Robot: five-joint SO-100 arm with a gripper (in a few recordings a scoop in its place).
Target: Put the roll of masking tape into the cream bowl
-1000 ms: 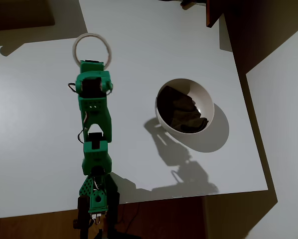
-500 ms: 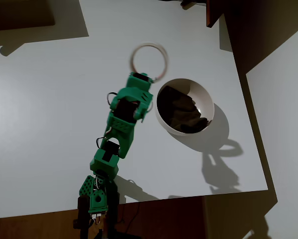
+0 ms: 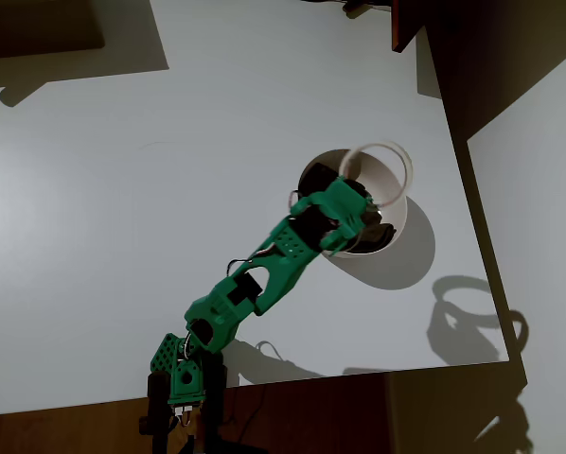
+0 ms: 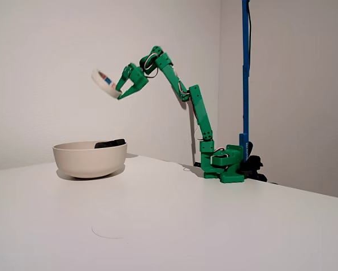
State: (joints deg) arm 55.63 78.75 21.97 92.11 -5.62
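The roll of masking tape (image 3: 379, 174) (image 4: 105, 83) is an off-white ring with reddish print in its core. It hangs high in the air, tilted, with my green gripper (image 3: 362, 203) (image 4: 121, 88) shut on its edge. Below it sits the cream bowl (image 3: 400, 216) (image 4: 89, 160) on the white table. In the overhead view the ring overlaps the bowl's upper right part. In the fixed view the tape is well above the bowl's rim, roughly over its middle. Something dark (image 4: 109, 144) lies inside the bowl.
The white table (image 3: 122, 189) (image 4: 214, 220) stretches wide to the left of the bowl in the overhead view. My arm's base (image 4: 225, 164) stands at the table's edge beside a blue vertical pole (image 4: 245, 73). A dark edge (image 3: 406, 24) juts in at the top.
My arm has swung right with the tape held in the gripper, from the table's left part, past the bowl's left rim, to above the bowl.
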